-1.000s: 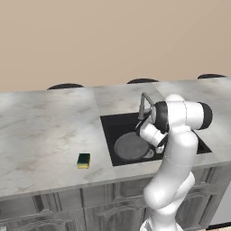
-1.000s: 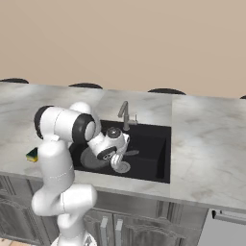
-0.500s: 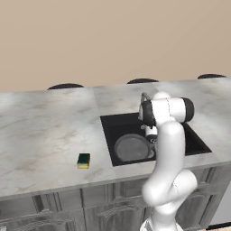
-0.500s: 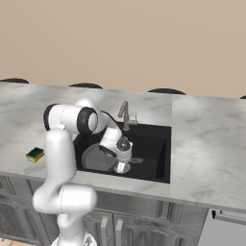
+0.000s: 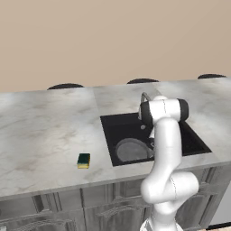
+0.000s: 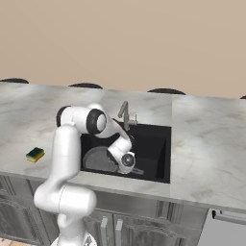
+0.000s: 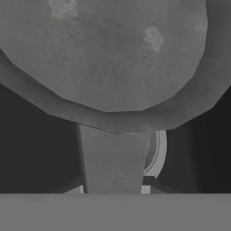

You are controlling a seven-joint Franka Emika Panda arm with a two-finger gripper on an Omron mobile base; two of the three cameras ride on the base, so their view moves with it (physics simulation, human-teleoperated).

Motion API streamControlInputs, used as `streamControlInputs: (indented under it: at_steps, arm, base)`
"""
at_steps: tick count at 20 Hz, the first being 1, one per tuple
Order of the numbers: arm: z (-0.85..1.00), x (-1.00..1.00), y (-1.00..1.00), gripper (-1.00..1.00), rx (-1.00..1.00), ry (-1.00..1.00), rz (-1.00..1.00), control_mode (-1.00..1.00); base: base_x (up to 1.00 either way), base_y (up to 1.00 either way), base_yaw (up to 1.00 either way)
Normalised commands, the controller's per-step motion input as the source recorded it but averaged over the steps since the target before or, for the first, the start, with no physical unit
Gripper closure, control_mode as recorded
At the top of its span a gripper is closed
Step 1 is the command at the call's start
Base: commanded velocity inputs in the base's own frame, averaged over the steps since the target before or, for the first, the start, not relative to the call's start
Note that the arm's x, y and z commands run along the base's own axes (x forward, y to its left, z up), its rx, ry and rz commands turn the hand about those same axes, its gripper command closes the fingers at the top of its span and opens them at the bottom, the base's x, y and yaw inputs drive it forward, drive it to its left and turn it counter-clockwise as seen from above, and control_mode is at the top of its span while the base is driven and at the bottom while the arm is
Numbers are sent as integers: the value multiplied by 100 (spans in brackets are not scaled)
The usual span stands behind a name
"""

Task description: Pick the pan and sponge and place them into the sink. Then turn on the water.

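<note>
The pan (image 5: 131,149) lies inside the sink (image 6: 153,137), much as it did one second ago. Its straight handle (image 7: 113,158) runs back between the fingers of the claw (image 6: 129,163), which is clamped on that handle just behind the pan body. The arm reaches down into the basin. The drain (image 7: 158,151) shows partly beside the handle, under the claw. Judgement: the pan placement is nearly complete; release comes next. The sponge (image 5: 83,160) rests on the desk (image 5: 45,131), well apart from the claw and outside the sink. The faucet (image 6: 124,113) stands behind the claw; no water runs. No brand, label or writing is legible.
</note>
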Motion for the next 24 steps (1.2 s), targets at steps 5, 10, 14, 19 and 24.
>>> streamControlInputs:
  at_steps: [5, 10, 14, 19, 24]
  arm:
    - [-13, 11, 0, -100, 0, -6, 9, -100]
    - [2, 2, 0, -100, 0, -6, 5, -100]
    - [31, 0, 0, -100, 0, -3, 0, -100]
    - [62, 0, 0, -100, 0, -4, 0, -100]
    - [68, 0, 6, -100, 0, -1, 0, -100]
  base:
    - [0, 0, 0]
    - [0, 0, 0]
    - [0, 0, 0]
    - [0, 0, 0]
    - [0, 0, 0]
